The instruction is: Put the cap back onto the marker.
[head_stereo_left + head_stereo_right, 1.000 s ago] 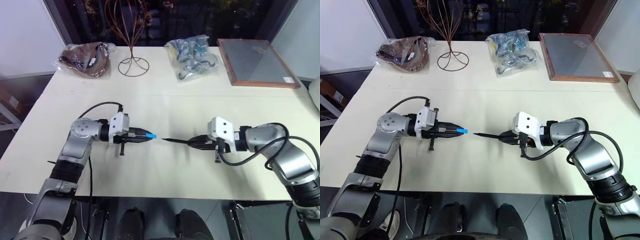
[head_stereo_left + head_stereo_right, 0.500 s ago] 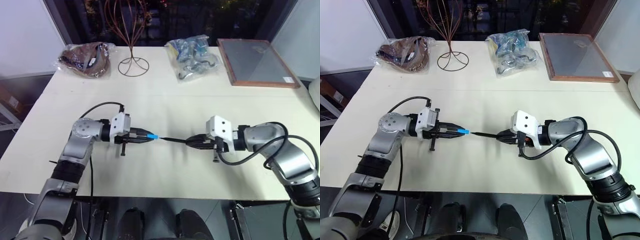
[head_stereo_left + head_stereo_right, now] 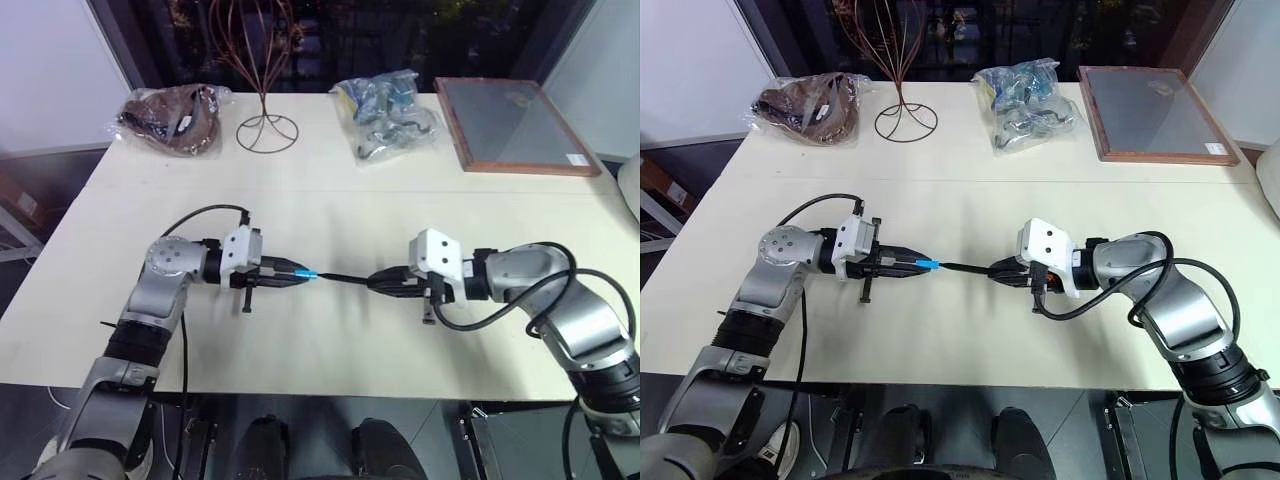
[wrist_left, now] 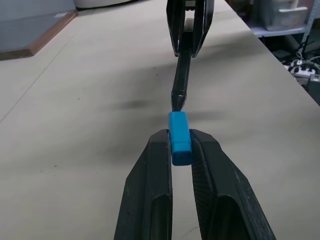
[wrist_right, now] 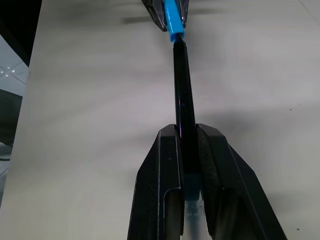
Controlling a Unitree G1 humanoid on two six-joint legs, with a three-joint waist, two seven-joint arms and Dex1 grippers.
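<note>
Over the cream table, left gripper pinches the cap, right gripper clamps the marker, tip meeting the cap's mouth.

I see both arms reaching in over the table toward each other. My left gripper points to the right, its two fingers clamped on the cap. My right gripper points to the left and a little down, its fingers pinching the marker.
</note>
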